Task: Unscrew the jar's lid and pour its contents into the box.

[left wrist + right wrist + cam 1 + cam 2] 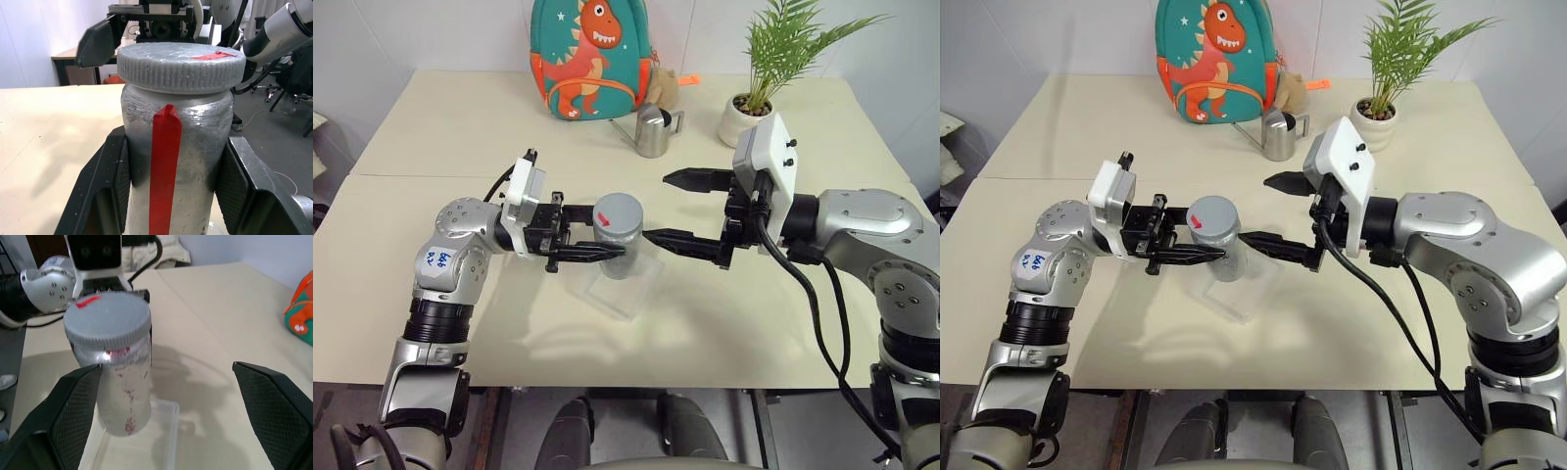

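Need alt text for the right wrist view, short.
The left gripper holds the silvery jar, grey lid still on, above the clear box on the table. The right gripper is open beside it.

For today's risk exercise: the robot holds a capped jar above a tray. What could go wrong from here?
1. The right gripper is open and off to one side of the lid; closing there could miss.
2. The left gripper alone holds the jar; twisting may spin it.
3. The tray is shallow, so contents might bounce out.

Head pair downward; wrist views close on jar [176,147].
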